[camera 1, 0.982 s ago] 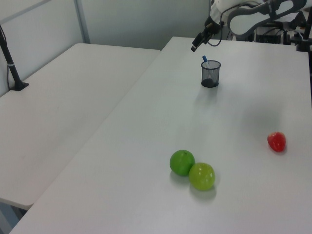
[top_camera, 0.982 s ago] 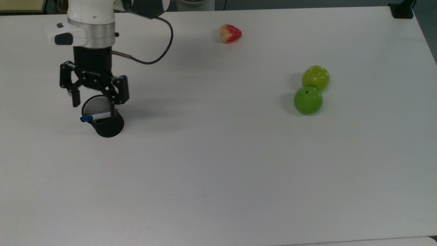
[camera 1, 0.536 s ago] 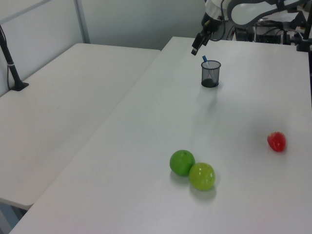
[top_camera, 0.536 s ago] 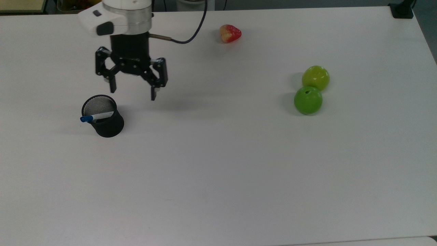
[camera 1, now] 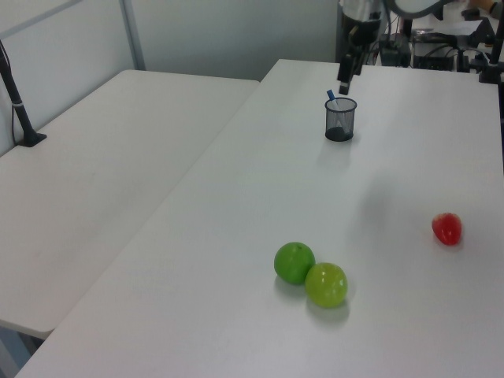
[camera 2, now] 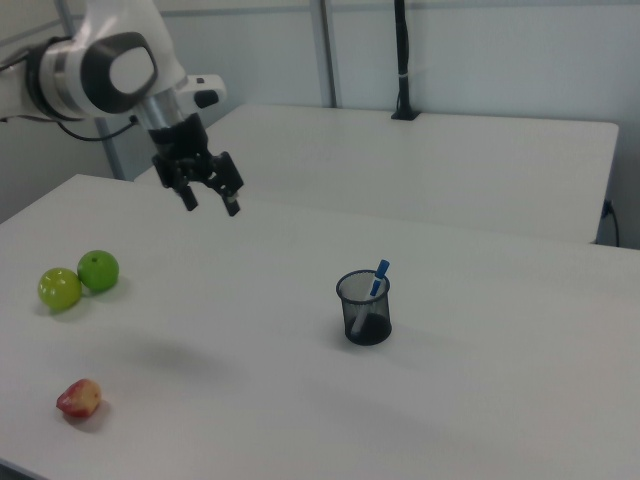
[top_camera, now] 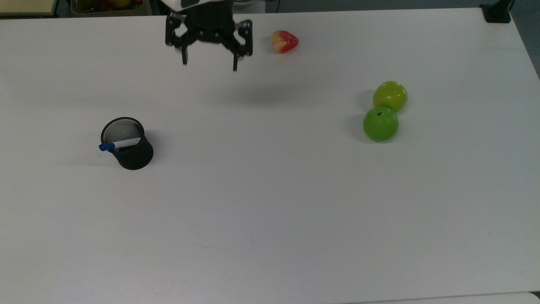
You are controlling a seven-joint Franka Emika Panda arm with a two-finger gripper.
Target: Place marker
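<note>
Marker placed, I hang clear.
My jaws (top_camera: 209,63) are spread and empty, well apart from the cup (top_camera: 128,144), where the marker (top_camera: 119,144) leans on the rim; only retreat looks left.

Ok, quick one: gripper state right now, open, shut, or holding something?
Gripper: open and holding nothing, raised above the table. The marker sits in the black mesh cup.
</note>
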